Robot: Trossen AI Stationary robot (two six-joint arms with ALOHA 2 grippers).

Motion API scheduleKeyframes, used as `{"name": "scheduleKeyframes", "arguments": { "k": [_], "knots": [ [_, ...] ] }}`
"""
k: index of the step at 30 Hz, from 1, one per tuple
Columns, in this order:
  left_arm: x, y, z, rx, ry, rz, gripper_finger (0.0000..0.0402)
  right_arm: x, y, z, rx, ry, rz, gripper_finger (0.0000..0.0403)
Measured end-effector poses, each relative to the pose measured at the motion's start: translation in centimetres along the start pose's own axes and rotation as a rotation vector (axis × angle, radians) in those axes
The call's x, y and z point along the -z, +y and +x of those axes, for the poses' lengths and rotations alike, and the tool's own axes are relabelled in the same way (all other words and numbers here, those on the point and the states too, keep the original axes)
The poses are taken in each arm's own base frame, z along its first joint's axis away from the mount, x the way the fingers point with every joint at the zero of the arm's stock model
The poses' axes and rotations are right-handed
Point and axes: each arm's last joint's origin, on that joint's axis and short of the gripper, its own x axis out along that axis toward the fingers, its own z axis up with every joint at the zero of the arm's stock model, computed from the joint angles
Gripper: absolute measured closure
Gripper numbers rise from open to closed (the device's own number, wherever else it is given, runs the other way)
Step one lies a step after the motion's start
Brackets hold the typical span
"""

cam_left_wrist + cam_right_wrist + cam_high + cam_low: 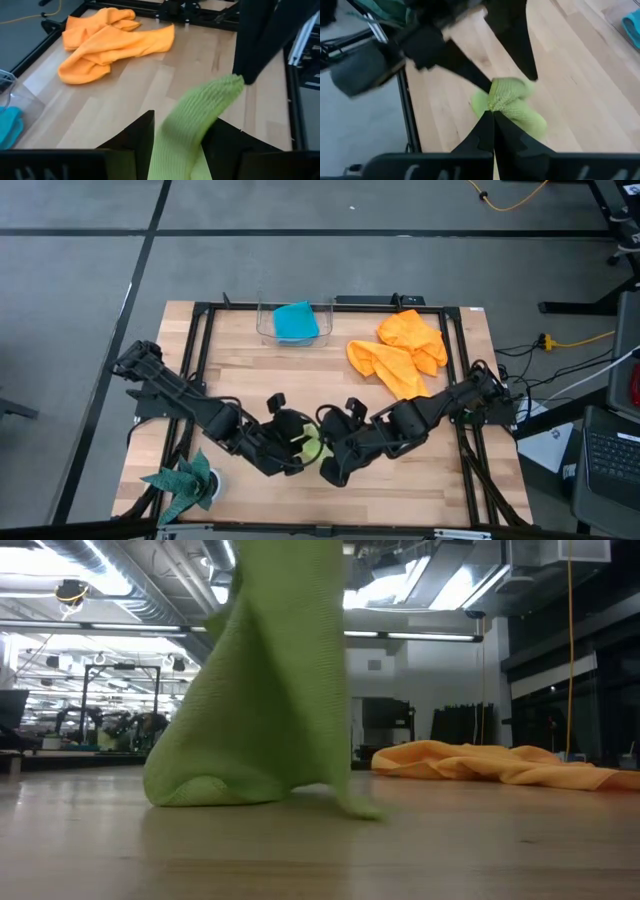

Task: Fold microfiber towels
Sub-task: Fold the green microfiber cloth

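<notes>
The lime-green towel hangs in a bunched column near the table's front middle, and its lower end rests on the wood. My right gripper is shut on its top. My left gripper is open, one finger on each side of the towel just below the right gripper's hold. Two orange towels lie crumpled at the far right. The turquoise-blue towel sits in a clear bin at the far edge. My right gripper pinches a bunched upper part of the lime-green towel between its two shut fingers, slanting down from the table's right. How many layers it has I cannot tell. The towel hangs below the fingers with its lower end on the table. My left gripper's fingers flank the towel; whether they touch it I cannot tell.
A dark teal spiky-leaved potted plant stands at the near left corner. A black frame runs around the tabletop. Bare wood shows between the grippers and the bin.
</notes>
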Motion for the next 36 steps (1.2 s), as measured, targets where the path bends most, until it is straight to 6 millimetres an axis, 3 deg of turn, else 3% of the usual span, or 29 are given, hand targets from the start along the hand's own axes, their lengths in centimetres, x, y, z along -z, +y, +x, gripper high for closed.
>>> {"name": "scheduleKeyframes", "arguments": {
  "k": [25, 36],
  "knots": [
    [-1.0, -0.9, -0.6, 0.077, -0.092, -0.016, 0.0257, 1.1, 0.7, -0.5, 0.004, 0.023, -0.014, 0.0402],
    [0.3, -1.2, 1.7, 0.035, -0.005, 0.004, 0.0257, 0.9, 0.8, -0.5, 0.006, -0.008, -0.003, 0.0402]
  ]
}}
